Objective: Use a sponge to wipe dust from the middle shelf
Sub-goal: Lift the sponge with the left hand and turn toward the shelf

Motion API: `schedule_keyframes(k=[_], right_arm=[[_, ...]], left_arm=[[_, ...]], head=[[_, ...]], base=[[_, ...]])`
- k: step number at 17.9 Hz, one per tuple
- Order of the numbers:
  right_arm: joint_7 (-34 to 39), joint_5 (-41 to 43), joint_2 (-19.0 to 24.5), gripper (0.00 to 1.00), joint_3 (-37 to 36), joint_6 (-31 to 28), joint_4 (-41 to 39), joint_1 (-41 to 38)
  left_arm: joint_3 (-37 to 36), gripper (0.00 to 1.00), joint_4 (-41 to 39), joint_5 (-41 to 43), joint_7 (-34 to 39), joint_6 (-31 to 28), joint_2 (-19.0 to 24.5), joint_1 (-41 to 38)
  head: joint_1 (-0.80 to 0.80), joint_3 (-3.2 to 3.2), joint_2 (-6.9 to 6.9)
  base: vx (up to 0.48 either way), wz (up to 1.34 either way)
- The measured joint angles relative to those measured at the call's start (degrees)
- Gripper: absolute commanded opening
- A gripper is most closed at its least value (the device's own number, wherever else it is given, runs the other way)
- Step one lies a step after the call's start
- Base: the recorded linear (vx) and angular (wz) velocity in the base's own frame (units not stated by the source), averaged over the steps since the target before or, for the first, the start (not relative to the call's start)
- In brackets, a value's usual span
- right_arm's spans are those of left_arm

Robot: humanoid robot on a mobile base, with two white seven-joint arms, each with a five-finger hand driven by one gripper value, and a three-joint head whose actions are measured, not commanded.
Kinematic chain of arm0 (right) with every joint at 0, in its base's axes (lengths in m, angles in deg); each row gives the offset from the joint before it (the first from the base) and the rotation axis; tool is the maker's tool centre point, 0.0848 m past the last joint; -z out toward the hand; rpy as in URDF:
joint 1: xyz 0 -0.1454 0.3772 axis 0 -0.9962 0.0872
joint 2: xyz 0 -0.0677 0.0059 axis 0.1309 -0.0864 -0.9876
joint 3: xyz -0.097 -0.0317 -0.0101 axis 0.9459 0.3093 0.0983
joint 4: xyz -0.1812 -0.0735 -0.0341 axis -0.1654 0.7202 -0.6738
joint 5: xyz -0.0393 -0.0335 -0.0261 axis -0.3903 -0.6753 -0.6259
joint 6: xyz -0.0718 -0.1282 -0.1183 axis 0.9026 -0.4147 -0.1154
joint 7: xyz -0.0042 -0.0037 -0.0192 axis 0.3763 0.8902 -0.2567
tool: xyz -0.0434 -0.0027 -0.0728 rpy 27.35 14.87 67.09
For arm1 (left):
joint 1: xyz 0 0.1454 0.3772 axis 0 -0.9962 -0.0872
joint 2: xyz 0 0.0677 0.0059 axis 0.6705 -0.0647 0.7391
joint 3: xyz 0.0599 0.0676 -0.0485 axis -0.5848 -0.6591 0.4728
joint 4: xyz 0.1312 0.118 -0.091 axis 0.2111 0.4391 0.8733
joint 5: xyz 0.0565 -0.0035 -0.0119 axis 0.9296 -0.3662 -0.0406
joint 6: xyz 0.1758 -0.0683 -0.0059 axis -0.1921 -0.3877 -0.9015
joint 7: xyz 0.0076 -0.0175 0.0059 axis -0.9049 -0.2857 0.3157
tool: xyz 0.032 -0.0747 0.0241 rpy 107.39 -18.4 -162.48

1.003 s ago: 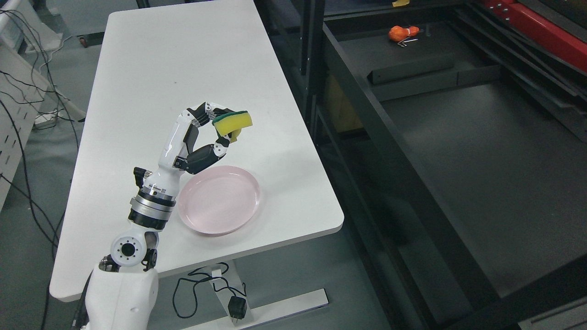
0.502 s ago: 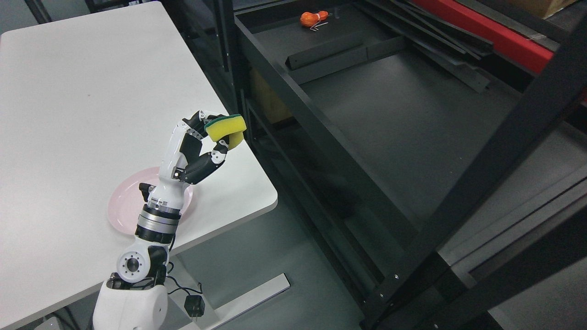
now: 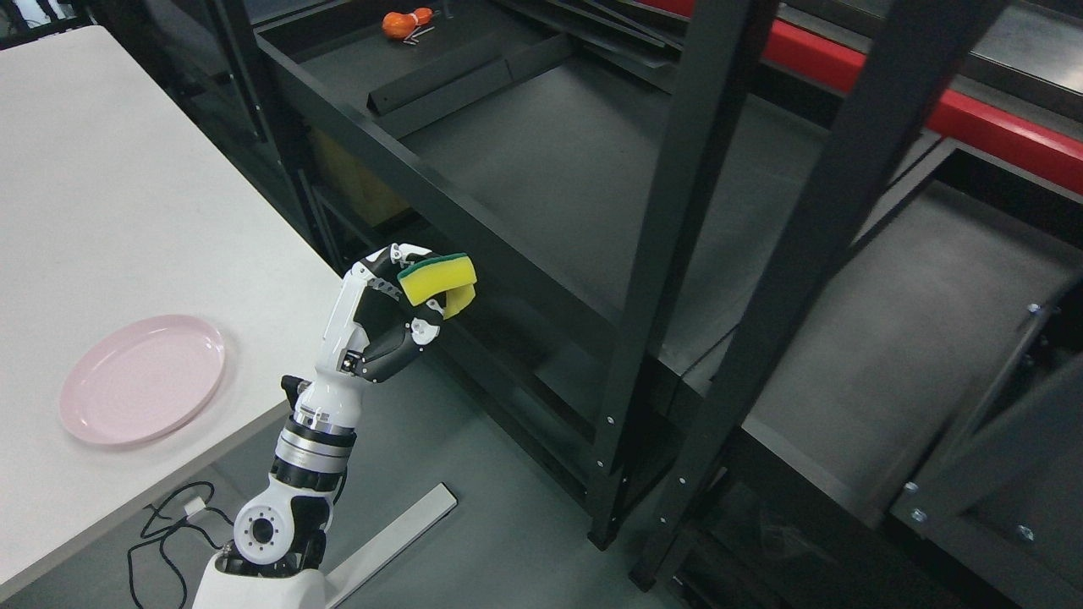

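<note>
At lower left of the head view, the left arm rises from the bottom edge, forearm angled up and to the right. The left hand [image 3: 381, 317] is raised, palm turned toward the rack, with the fingers [image 3: 391, 264] curled over the top of the sponge [image 3: 437, 282] and the thumb pressing from beneath. The sponge is held clear of all surfaces, yellow body outward, green scouring face against the fingers. It hangs just in front of the front rail of the dark shelf [image 3: 541, 169], not touching it. The right arm does not appear.

Compared with the picture half a second earlier, the whole view has swung to the right: the white table [image 3: 127, 211] now fills only the left edge, and the black uprights [image 3: 677, 254] of the rack cross the centre. That is camera motion. The grasp on the sponge is unchanged, and the hand now shows past the table corner, over the floor, next to the rack.

The pink plate [image 3: 101, 423] lies on the table near its front edge and holds nothing. The shelf tray carries an orange object [image 3: 404, 20] at its far corner and a loose dark bar [image 3: 474, 72] lying across its rear section.
</note>
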Motion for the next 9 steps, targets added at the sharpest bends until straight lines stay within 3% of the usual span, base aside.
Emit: schedule_keyframes(k=[9], right_arm=[[0.0, 0.0, 0.0, 1.0, 0.0, 0.0, 0.0, 0.0]], left_arm=[[-6.5, 0.01, -1.7, -0.1, -3.3, 3.1, -0.3, -1.2]], head=[[0.0, 0.0, 0.0]], base=[[-0.18, -0.51]])
